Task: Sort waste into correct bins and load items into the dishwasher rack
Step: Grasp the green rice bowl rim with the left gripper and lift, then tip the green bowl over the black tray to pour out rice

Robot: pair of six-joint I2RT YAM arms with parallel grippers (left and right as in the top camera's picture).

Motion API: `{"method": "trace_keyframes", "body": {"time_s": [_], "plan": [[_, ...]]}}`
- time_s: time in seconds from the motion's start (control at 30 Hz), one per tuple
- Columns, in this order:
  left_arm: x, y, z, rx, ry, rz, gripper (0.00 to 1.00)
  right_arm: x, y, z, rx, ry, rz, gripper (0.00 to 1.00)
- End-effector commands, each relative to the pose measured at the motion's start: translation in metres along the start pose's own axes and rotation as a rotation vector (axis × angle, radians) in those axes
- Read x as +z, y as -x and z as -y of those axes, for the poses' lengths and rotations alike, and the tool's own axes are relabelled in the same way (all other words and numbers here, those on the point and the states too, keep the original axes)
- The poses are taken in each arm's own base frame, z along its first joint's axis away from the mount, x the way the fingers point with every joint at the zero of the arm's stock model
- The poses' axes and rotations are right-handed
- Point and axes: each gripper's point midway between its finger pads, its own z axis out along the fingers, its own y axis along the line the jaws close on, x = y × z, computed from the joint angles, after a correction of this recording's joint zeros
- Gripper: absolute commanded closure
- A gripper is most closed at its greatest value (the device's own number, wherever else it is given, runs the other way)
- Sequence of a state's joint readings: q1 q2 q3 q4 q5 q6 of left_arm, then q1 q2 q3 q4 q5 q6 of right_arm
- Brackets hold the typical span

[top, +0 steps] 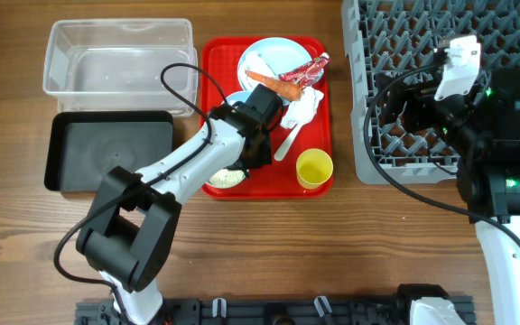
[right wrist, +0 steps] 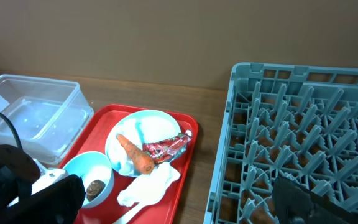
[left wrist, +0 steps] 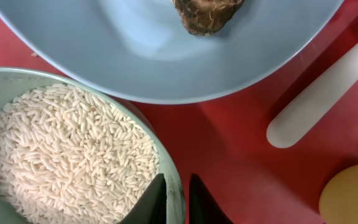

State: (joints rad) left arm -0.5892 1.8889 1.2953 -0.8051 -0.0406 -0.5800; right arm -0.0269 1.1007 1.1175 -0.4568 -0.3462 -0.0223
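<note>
**Clerk:** Largest lots first?

**Keeper:** Dishwasher rack (top: pixel 450 81), grey lattice, is sitting at 2 o'clock on the table (top: pixel 332 262), with its far and right edges running out of the overhead view. The right gripper (right wrist: pixel 297 199) is hanging over its pegs. Only a dark sliver is showing, but its jaws are standing wide open.

**Clerk:** The bins?

**Keeper:** Clear tub (top: pixel 120 59) is sitting at 10 o'clock. The black tray (top: pixel 106 149) is lying just beside it at its 6 o'clock, with the left arm covering its near right corner.

**Clerk:** And the red tray (top: pixel 321 99)?

**Keeper:** It is lying between the bins and the rack.
- The pale blue plate (top: pixel 264 56) is sitting at its 12 o'clock, carrying the carrot piece (top: pixel 276 84) and the red wrapper (top: pixel 305 68). The wrapper's print is too small to read.
- The pale blue bowl (right wrist: pixel 82 168) is sitting at the plate's 7 o'clock and holding the brown lump (right wrist: pixel 95 188). Overhead it is mostly hiding under the left wrist.
- The mint-green bowl (left wrist: pixel 5 87) is sitting at the tray's 7 o'clock and holding rice (left wrist: pixel 67 155), half covered by the arm.
- The left gripper (left wrist: pixel 178 202) is straddling that bowl's rim, one finger inside and one outside.

**Clerk:** Small lots?

**Keeper:** The napkin (top: pixel 303 106) is lying at the tray's 3 o'clock, and the white spoon (top: pixel 287 143) is lying at the napkin's 7 o'clock. The yellow cup (top: pixel 314 167) is standing at the tray's 5 o'clock, cut off by the corner of the left wrist view.
</note>
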Motion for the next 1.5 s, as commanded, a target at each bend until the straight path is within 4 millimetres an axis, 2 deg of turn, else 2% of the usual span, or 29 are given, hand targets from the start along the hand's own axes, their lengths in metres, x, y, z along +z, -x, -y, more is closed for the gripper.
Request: {"method": "trace_keyframes", "body": {"time_s": [0.0, 0.07, 0.17, 0.3, 0.37, 0.4, 0.53, 0.6, 0.7, 0.73, 0.9, 0.97, 1.13, 1.23, 1.37, 1.47], "plan": [[0.004, -0.008, -0.008, -0.002, 0.046, -0.027, 0.73, -0.001, 0.008, 0.002, 0.009, -0.015, 0.011, 0.0], [0.004, -0.01, -0.01, -0.024, 0.054, -0.036, 0.73, -0.001, 0.006, 0.002, 0.011, -0.014, 0.005, 0.0], [0.004, -0.009, -0.009, -0.029, 0.05, -0.03, 0.8, -0.001, 0.005, 0.002, 0.013, -0.014, 0.001, 0.0], [0.009, -0.012, -0.011, -0.051, 0.062, -0.044, 0.84, -0.001, 0.004, 0.001, 0.015, -0.014, -0.005, 0.0], [0.012, -0.013, -0.012, -0.052, 0.069, -0.053, 0.89, -0.001, 0.002, 0.001, 0.017, -0.014, -0.012, 0.0], [0.014, -0.014, -0.012, -0.052, 0.073, -0.058, 0.95, -0.001, 0.002, 0.001, 0.018, -0.014, -0.014, 0.01], [0.012, -0.015, -0.013, -0.052, 0.076, -0.063, 0.96, -0.001, 0.002, 0.001, 0.018, -0.015, -0.014, 0.01], [0.0, -0.016, -0.015, -0.054, 0.082, -0.072, 0.96, -0.001, 0.002, 0.001, 0.017, -0.015, -0.013, 0.01], [-0.031, -0.01, -0.012, -0.055, 0.067, -0.057, 0.96, -0.001, 0.002, 0.001, 0.017, -0.014, -0.013, 0.01], [-0.047, -0.004, -0.009, -0.057, 0.051, -0.037, 0.96, -0.001, 0.002, 0.001, 0.017, -0.015, -0.013, 0.0], [-0.105, 0.017, -0.005, -0.115, -0.1, 0.045, 0.96, -0.001, 0.002, 0.002, 0.015, -0.015, -0.013, 0.01], [-0.12, 0.022, -0.015, -0.154, -0.137, 0.058, 0.96, -0.001, 0.002, 0.002, 0.001, -0.015, -0.013, 0.01], [-0.146, 0.036, -0.069, -0.252, -0.164, 0.078, 0.96, -0.001, 0.003, 0.001, -0.002, -0.014, -0.01, 0.01], [-0.149, 0.046, -0.095, -0.267, -0.207, 0.071, 0.96, -0.001, 0.002, 0.001, -0.001, -0.014, -0.012, 0.01], [-0.151, 0.058, -0.145, -0.272, -0.273, 0.081, 0.96, -0.001, 0.003, 0.001, 0.002, -0.013, -0.011, 0.0], [-0.158, 0.065, -0.168, -0.267, -0.363, 0.107, 0.96, -0.001, 0.001, 0.001, 0.003, -0.013, -0.015, 0.01]]}}
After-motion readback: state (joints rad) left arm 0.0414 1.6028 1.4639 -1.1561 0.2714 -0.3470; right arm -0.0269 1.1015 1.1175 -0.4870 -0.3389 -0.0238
